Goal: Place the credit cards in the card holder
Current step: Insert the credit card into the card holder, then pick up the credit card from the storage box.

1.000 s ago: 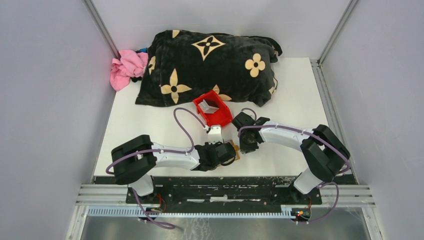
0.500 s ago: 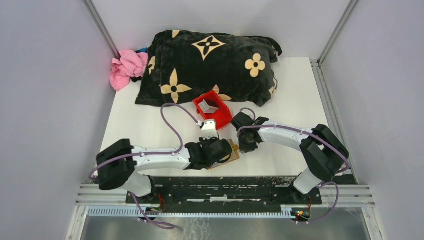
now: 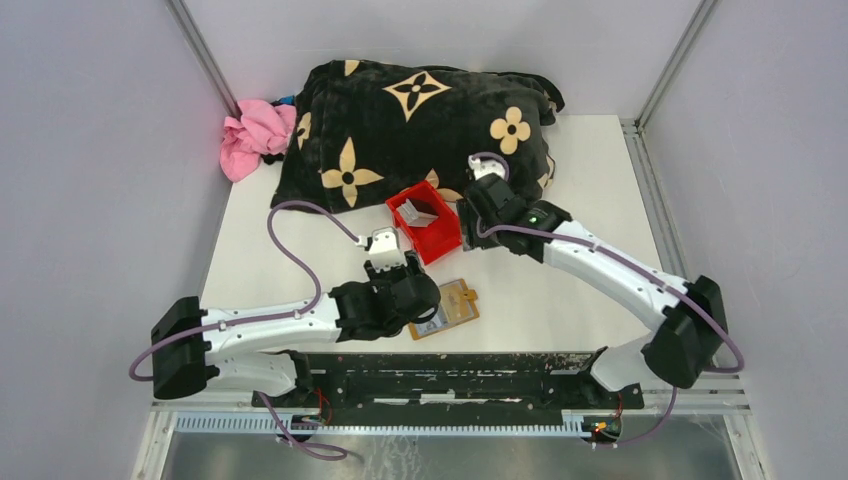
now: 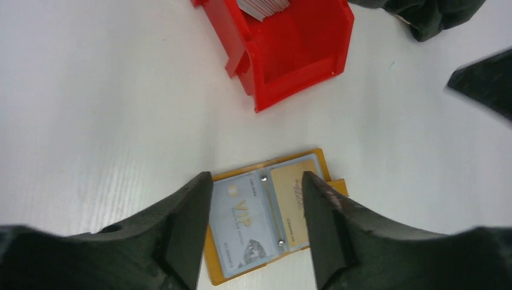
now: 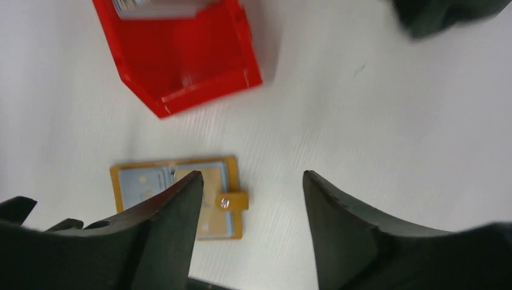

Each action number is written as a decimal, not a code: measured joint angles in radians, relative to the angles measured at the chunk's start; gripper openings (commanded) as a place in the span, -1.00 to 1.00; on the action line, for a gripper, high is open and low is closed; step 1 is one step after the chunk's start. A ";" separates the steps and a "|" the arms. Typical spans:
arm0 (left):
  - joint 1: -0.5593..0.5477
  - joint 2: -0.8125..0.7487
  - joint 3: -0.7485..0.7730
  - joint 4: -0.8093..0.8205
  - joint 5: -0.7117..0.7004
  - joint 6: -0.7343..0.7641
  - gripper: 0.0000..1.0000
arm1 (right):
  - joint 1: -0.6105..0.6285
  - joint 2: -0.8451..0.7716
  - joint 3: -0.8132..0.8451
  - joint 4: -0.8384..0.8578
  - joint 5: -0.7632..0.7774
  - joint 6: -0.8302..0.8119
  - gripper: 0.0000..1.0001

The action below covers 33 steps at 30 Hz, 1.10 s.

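Top external, open card holder [image 3: 456, 303] near red bin [image 3: 441, 244], blanket [image 3: 420, 130] behind; left gripper [image 4: 256, 181], right gripper [image 5: 252, 176] spread

Stretches left arm [image 3: 270, 325] low along near edge, left gripper [image 4: 256, 181] tilted well off vertical, jaws parted, nothing between. Reaches right arm [image 3: 610, 270] forward and inward, right gripper [image 5: 250, 178] angled down, jaws parted, empty.

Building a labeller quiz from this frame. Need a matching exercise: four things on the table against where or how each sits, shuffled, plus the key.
1. card holder
2. red bin
3. pink cloth
4. black blanket

A. bunched at the far left
B. lying open and flat, nearest the arm bases
C. heaped along the far edge, tan flower pattern
D. mid-table, credit cards inside

Pairs: 1-B, 2-D, 3-A, 4-C
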<state>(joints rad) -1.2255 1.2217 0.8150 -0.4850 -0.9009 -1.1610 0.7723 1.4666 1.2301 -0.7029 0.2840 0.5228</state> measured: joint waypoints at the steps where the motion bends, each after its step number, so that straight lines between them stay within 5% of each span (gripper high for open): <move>1: 0.000 -0.005 0.007 -0.024 -0.014 0.000 0.52 | 0.000 -0.024 0.015 0.029 0.024 -0.027 0.82; 3: 0.000 -0.006 0.025 -0.072 -0.035 -0.011 0.62 | 0.000 -0.066 0.021 0.106 0.078 -0.067 1.00; 8: 0.031 -0.022 0.053 -0.180 -0.051 -0.063 0.99 | -0.025 -0.033 0.079 0.214 0.078 -0.122 0.97; 13: 0.151 -0.067 0.032 -0.188 -0.009 -0.079 0.98 | -0.047 0.219 0.353 0.172 0.047 -0.138 0.55; 18: 0.304 -0.140 -0.045 -0.121 0.071 -0.057 0.67 | -0.049 0.379 0.494 0.122 -0.020 -0.185 0.21; 24: 0.402 -0.112 -0.070 0.000 0.159 0.022 0.43 | -0.050 0.560 0.724 0.016 -0.138 -0.217 0.28; 33: 0.518 0.074 -0.008 0.093 0.272 0.114 0.20 | -0.060 0.723 0.848 -0.055 -0.265 -0.240 0.36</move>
<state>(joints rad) -0.7074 1.2961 0.8074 -0.3916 -0.6292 -1.0473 0.7120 2.1899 2.0781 -0.7578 0.0189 0.2829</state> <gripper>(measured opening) 0.612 0.664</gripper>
